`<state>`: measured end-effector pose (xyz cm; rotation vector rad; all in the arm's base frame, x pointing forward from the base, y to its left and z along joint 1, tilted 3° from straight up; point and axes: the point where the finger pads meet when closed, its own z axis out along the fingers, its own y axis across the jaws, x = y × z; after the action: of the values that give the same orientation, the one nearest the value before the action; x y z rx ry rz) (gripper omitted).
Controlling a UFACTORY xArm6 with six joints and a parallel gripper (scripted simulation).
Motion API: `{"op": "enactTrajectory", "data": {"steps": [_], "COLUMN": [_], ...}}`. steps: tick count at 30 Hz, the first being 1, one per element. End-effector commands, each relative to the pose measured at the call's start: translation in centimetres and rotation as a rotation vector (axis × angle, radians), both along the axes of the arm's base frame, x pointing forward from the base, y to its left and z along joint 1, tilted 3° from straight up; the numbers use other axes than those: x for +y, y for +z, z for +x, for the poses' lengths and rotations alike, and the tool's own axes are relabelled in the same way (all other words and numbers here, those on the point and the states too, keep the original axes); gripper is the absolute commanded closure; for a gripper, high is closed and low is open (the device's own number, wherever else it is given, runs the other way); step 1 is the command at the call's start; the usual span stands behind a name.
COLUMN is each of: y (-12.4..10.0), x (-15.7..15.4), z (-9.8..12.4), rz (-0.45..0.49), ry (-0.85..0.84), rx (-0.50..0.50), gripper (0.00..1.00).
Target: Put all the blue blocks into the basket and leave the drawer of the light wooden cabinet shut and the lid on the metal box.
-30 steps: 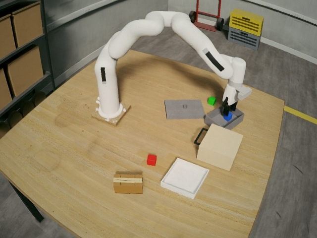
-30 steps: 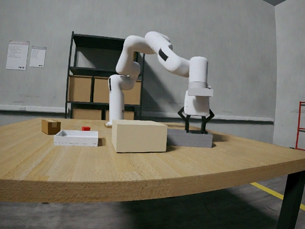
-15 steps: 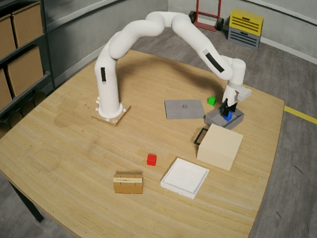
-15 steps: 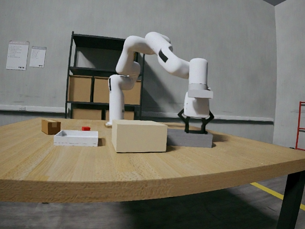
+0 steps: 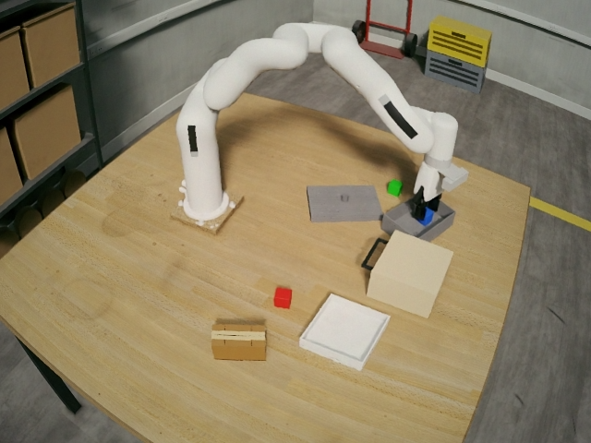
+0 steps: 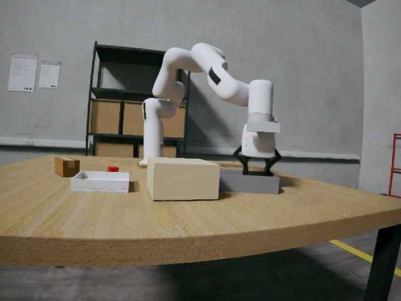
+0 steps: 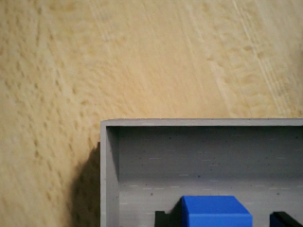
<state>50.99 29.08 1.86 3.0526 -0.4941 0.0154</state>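
A blue block [image 5: 427, 217] [image 7: 217, 211] lies inside the open grey metal box [image 5: 395, 222] [image 6: 249, 183] [image 7: 110, 180]. My gripper [image 5: 421, 211] [image 6: 256, 172] is lowered into the box. Its open fingers stand on either side of the block, with a gap on the right side. The box's grey lid [image 5: 343, 203] lies flat on the table to the left of the box. The white basket [image 5: 333, 355] [image 6: 100, 185] stands empty near the front. The light wooden cabinet [image 5: 410, 276] [image 6: 183, 178] stands between the basket and the box. Its black handle [image 5: 370, 255] faces left and its drawer looks shut.
A green block [image 5: 394, 187] lies behind the metal box. A red block [image 5: 283, 297] [image 6: 113, 168] lies left of the basket. A small closed cardboard box [image 5: 238, 341] [image 6: 67, 166] stands near the front left. The arm's base [image 5: 206, 209] stands at the back left.
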Motion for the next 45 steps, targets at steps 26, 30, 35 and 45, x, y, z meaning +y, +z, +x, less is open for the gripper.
{"op": "enactTrajectory", "data": {"steps": [26, 30, 35, 45], "y": [-0.45, -0.45, -0.45, -0.45], "x": [0.07, 0.07, 0.07, 0.07], "z": [0.16, 0.16, 0.16, 0.16], "rz": [0.003, 0.003, 0.003, 0.003], "ry": [0.0, 0.0, 0.0, 0.0], "rx": [-0.005, -0.005, -0.005, -0.005], "gripper": [0.38, 0.38, 1.0, 1.0]}}
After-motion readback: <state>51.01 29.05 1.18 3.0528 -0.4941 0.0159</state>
